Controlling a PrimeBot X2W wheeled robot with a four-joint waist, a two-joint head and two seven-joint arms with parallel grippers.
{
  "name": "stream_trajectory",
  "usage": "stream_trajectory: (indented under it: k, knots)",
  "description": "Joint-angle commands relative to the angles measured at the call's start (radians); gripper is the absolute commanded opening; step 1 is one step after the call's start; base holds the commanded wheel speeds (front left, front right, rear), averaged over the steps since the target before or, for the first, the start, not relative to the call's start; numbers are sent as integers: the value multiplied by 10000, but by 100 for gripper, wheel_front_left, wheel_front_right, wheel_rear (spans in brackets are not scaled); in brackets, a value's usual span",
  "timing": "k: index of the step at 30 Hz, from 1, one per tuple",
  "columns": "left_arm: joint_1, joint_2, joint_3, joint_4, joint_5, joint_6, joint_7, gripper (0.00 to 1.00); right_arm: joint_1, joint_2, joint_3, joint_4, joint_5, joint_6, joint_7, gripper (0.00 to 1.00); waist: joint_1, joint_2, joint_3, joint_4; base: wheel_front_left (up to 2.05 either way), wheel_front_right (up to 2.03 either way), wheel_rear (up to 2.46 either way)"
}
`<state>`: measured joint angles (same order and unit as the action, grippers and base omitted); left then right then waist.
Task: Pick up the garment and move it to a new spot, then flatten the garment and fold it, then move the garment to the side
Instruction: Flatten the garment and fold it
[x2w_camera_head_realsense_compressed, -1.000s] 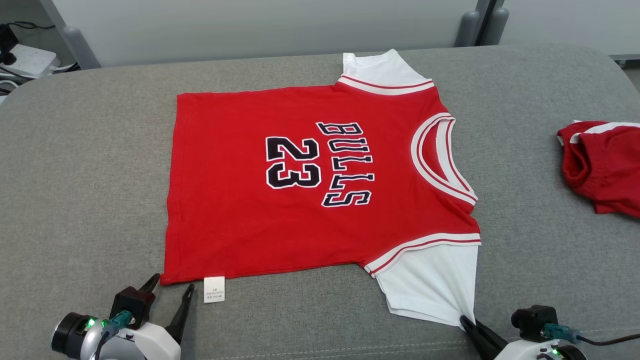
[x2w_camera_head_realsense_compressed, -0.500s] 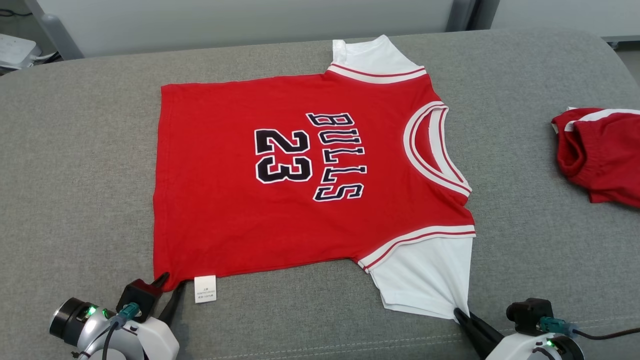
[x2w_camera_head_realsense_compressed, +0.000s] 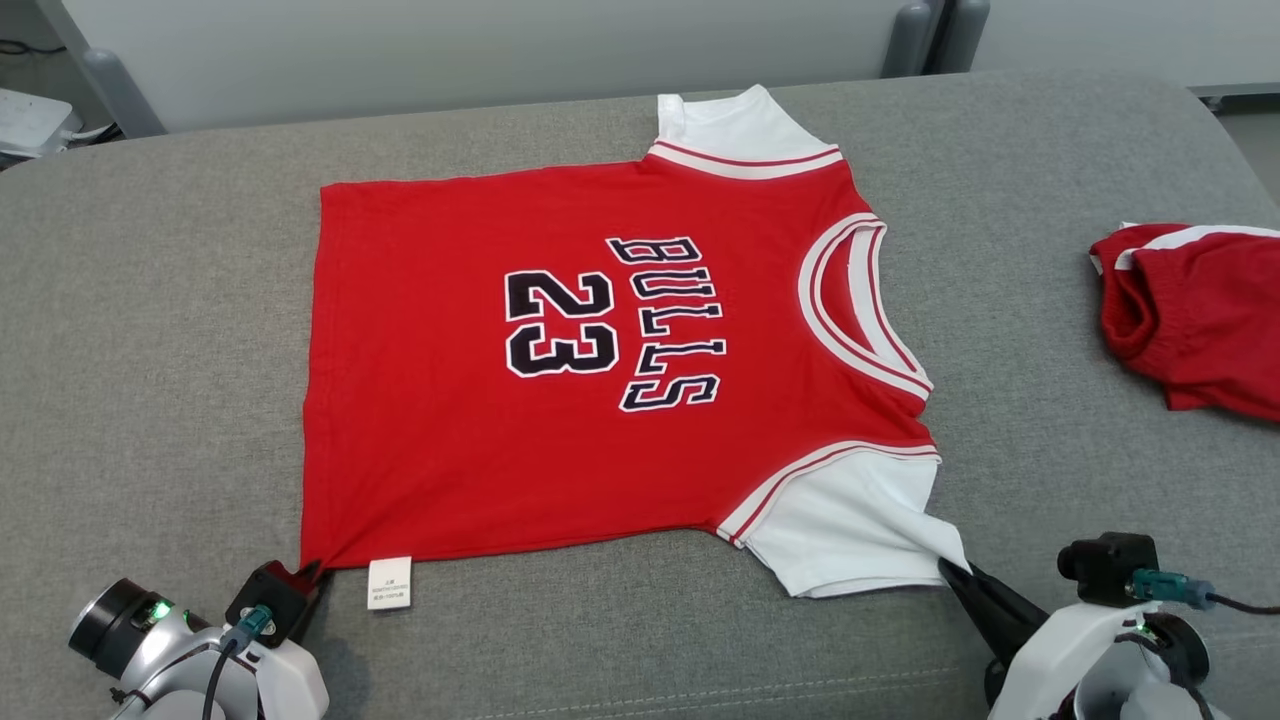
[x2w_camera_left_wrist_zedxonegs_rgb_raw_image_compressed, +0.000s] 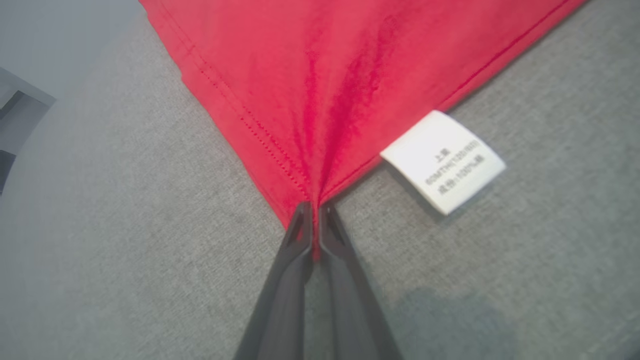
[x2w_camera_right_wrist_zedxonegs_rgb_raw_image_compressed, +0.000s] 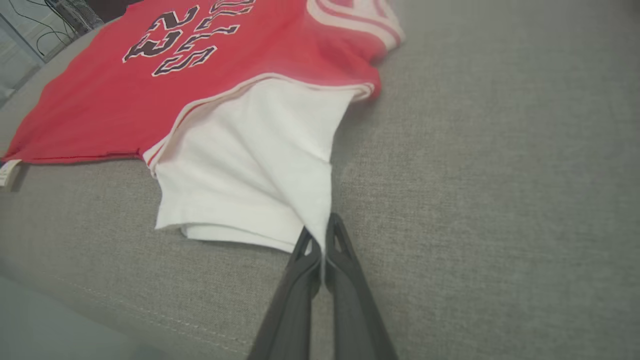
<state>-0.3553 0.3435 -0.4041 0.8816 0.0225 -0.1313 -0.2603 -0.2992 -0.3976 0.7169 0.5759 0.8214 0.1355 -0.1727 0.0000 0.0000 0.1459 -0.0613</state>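
Note:
The garment is a red jersey with white sleeves and "BULLS 23" in black, lying flat and face up on the grey cushion, collar to the right. My left gripper is shut on its near left hem corner, beside a white care label. At the lower right, my right gripper is shut on the tip of the near white sleeve, which is lifted a little and creased toward the fingers.
A second crumpled red garment lies at the right edge of the grey cushion. Behind the cushion runs a pale wall with grey posts. The cushion's front seam passes just before my grippers.
My left gripper moved forward onto the hem corner and shut on it. My right gripper drew the sleeve tip up and to the right, creasing the sleeve. The camera also shifted slightly.

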Motion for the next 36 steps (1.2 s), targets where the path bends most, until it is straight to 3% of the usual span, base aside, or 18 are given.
stream_trajectory:
  k: [1,11,18,25,36]
  knots:
    - [-380,596,216,90,73,37,-15,0,-85,-406,99,-634,374,-48,242,0,0,0,-47,-17,0,0,0]
    - [-595,842,-573,165,-49,11,-15,0,-92,-1766,857,-2889,2220,-48,2076,0,0,0,-272,12,0,0,0]
    - [-801,1130,-1655,184,-754,8,-15,0,-249,-2834,1107,-4054,3493,-48,3706,0,0,0,-570,43,0,0,0]
    - [-1086,1387,-3071,29,-1673,7,19,0,-450,-3346,936,-4696,4247,-48,4736,0,0,0,-792,172,0,0,0]
    - [-1748,2777,-5798,-1345,-3684,7,743,0,-104,-4014,486,-5220,5209,-48,6345,0,0,0,-769,426,0,0,0]
